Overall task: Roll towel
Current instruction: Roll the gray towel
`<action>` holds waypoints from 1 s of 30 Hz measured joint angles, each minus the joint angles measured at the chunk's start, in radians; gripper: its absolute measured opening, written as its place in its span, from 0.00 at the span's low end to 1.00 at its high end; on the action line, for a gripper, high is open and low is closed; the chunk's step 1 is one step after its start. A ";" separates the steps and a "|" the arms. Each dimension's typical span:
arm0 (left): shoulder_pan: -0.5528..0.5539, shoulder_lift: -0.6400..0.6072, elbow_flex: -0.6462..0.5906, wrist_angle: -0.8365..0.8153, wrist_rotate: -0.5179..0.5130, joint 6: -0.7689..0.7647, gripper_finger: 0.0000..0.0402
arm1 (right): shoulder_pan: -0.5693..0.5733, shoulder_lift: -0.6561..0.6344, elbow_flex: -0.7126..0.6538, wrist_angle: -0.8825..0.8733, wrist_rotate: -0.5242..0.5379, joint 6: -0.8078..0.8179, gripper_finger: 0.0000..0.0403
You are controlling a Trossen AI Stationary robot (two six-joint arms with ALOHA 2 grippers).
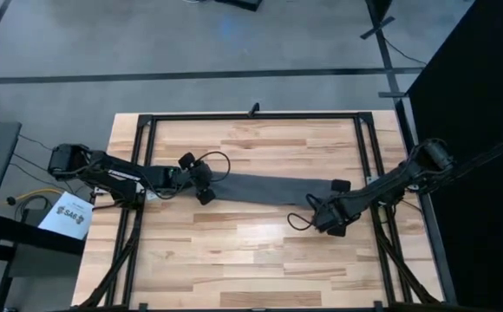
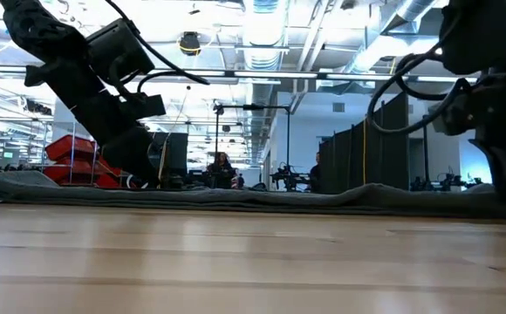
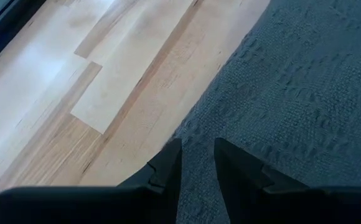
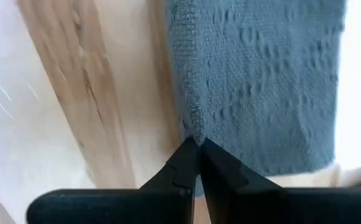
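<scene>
Your towel [image 1: 269, 188] lies stretched in a long, narrow dark grey band across the middle of the counter [image 1: 251, 251], running from the left gripper down slightly toward the right gripper. In the low view it shows as a flat, low ridge [image 2: 253, 199] lying along the wood from one arm to the other.

At the towel's left end you have the left gripper [image 1: 201, 180]. In its wrist view the jaws stand a little apart, with the cloth's edge [image 3: 280, 106] running into the narrow gap between the two fingers [image 3: 168, 163]; you cannot tell from these views whether they actually grip the cloth.

At the other end, the right gripper [image 1: 325, 212] sits just below the towel's right end in the high view. In its wrist view the jaws are pressed together, pinching the hem of the cloth [image 4: 255, 81] at one edge, right at the fingertips [image 4: 196, 149].

Around the towel the wooden planks are bare. A black metal frame [image 1: 251, 115] borders the counter on its far side and along both flanks, and both arms reach in over it. Left of the counter, a white sheet of paper [image 1: 68, 215] lies beside the left arm's base. Beyond the counter, the low view shows a bright workshop hall with people standing far off [image 2: 222, 170].
</scene>
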 joint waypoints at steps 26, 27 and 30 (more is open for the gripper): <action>0.000 -0.001 0.002 -0.001 0.003 0.014 0.20 | -0.080 -0.001 0.027 -0.120 0.061 -0.065 0.00; 0.000 -0.001 0.002 -0.001 0.003 0.014 0.20 | -0.080 -0.001 0.017 -0.109 0.046 -0.065 0.00; 0.000 -0.001 0.002 -0.001 0.005 0.014 0.20 | -0.081 0.001 -0.013 -0.065 0.023 -0.066 0.00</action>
